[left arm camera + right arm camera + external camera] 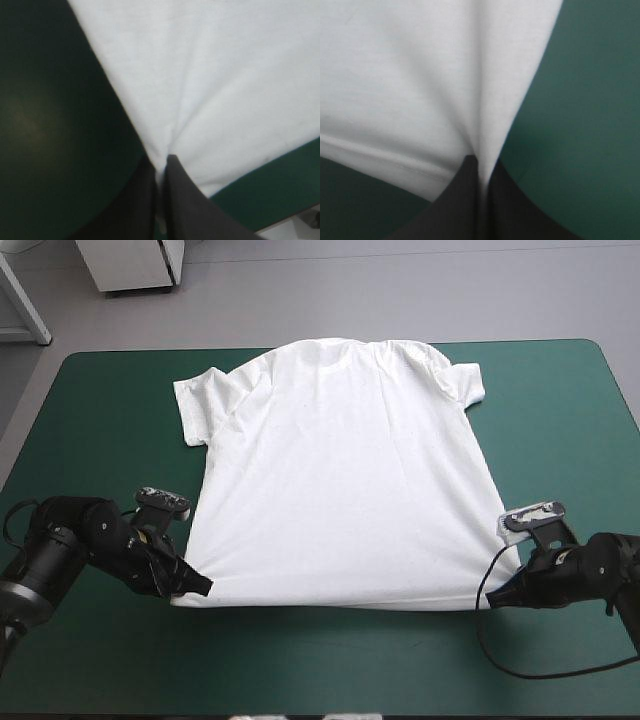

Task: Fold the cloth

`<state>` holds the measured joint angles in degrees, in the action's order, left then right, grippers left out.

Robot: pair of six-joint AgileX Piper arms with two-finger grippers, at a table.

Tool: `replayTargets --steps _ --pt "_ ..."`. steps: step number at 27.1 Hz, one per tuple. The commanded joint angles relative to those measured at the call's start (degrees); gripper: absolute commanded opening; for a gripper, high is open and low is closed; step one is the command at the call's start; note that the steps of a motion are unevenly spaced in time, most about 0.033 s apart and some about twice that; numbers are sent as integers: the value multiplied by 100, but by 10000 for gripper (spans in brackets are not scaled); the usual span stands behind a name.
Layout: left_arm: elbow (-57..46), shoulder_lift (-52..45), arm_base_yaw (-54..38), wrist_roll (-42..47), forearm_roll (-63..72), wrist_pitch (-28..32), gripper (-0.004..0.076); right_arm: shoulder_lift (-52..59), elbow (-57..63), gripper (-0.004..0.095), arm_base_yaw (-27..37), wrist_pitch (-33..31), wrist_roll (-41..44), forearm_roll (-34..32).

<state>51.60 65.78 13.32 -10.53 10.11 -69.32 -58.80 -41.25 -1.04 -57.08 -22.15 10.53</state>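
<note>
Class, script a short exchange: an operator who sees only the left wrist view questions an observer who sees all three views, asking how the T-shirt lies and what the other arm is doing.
Operator: My left gripper pinches the T-shirt. How does it lie?
Observer: Spread out, with its hem nearest the robot and held up off the table.
Operator: And the right gripper?
Observer: It is shut on the T-shirt at the hem's right corner, with yours at the left corner.
</note>
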Motion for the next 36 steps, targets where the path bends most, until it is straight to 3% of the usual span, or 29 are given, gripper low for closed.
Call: replayTargets --steps 1,10,26,30,36 --pt "-161 -291 188 142 -170 -203 -9 305 126 -17 -250 -346 208 -294" --pt "-496 -517 291 369 -17 -452 -9 866 636 -17 -425 -893 621 -695" --pt "-1117 -517 291 391 8 -479 -8 929 846 8 -425 -978 840 -782" --pt "-1117 -517 291 379 226 -479 48 929 767 162 -425 -1261 840 -770" --pt "-1025 -725 291 421 553 -479 361 977 303 538 -425 -1451 1173 -770"
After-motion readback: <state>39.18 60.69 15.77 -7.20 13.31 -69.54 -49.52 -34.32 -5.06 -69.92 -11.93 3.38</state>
